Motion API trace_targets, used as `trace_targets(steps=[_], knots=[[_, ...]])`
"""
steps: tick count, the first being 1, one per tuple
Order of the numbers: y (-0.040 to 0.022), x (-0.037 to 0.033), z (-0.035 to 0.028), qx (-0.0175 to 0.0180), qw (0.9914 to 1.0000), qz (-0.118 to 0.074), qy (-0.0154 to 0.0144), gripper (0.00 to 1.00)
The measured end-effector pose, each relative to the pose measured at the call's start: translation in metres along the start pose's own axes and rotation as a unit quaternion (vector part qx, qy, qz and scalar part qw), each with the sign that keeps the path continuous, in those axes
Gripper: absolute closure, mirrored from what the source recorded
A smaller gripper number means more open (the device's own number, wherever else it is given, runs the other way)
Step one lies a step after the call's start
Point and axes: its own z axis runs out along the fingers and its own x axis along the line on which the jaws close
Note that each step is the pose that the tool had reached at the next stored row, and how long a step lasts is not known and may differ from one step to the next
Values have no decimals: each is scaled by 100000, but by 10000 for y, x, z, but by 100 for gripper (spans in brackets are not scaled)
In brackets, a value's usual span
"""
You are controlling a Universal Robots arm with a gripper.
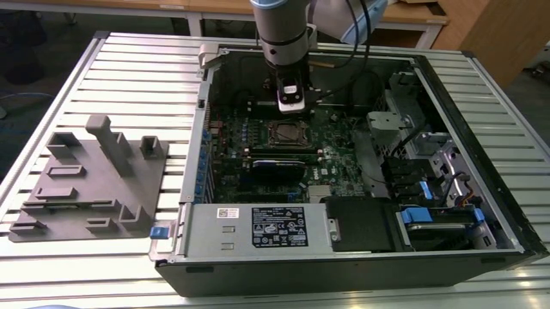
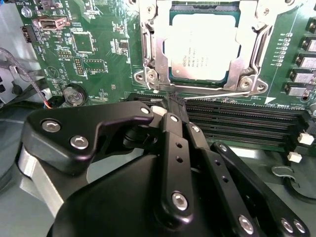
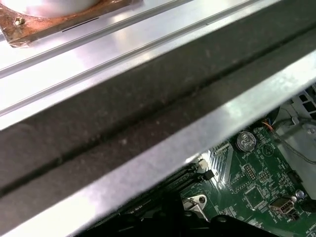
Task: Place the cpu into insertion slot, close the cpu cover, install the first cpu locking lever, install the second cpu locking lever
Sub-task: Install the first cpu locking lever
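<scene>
1. The dull silver-grey square cpu (image 2: 202, 47) already lies in the dark square insertion slot (image 1: 287, 134), with the thin silver metal cpu cover (image 2: 148, 49) closed around it
2. The black gripper (image 2: 173, 106), fingers pressed together and empty, touches the thin wire locking lever (image 2: 217, 95)
3. Risk: the narrow tips could slip off the springy lever onto the green circuit board (image 2: 103, 59)

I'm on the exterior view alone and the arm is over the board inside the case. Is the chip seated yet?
Observer: Yes. In the second wrist view the cpu lies seated, silver top up.
Operator: And the cover?
Observer: The cpu cover lies flat, framing the chip.
Operator: Where is the pincer?
Observer: The pincer is at a thin wire lever that runs along the cover's edge, next to the long black slots.
</scene>
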Motion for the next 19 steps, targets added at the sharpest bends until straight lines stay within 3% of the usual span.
trace_targets(steps=[8,19], knots=[[29,18,5,305,99999,-82,-178,89],[23,35,4,335,99999,-86,-247,89]])
